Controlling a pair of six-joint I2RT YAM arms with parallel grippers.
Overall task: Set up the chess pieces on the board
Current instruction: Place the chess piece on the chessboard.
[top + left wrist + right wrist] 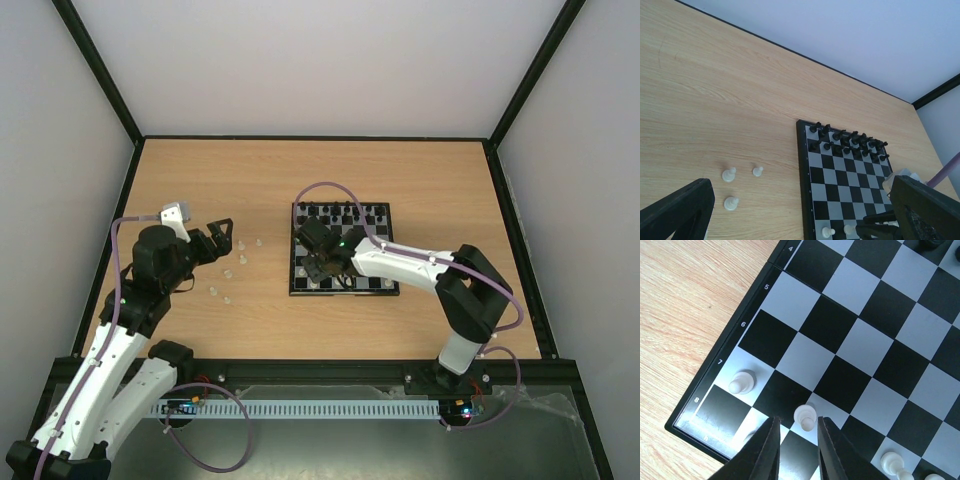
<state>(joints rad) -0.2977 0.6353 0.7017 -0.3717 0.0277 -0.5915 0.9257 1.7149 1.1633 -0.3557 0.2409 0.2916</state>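
Observation:
The board (294, 292) lies at mid-table, with black chessmen (345, 213) lined along its far rows. My right gripper (322, 268) hovers over the board's near-left corner. In the right wrist view its fingertips (775, 424) flank an upright white pawn (805, 416) with a small gap on each side, so the right gripper (798, 422) is open. Another white pawn (742, 382) stands by the board rim (754, 305), and more white pieces (891, 461) stand to the right. My left gripper (222, 235) is wide open over loose chess pieces (729, 174) on the table.
Several white pieces (227, 272) lie scattered on the wooden table between the left arm and the board. The left wrist view shows the board rim (801, 165), the black chessmen (850, 142) and two white pawns (827, 232) on the near row. Black frame rails border the table.

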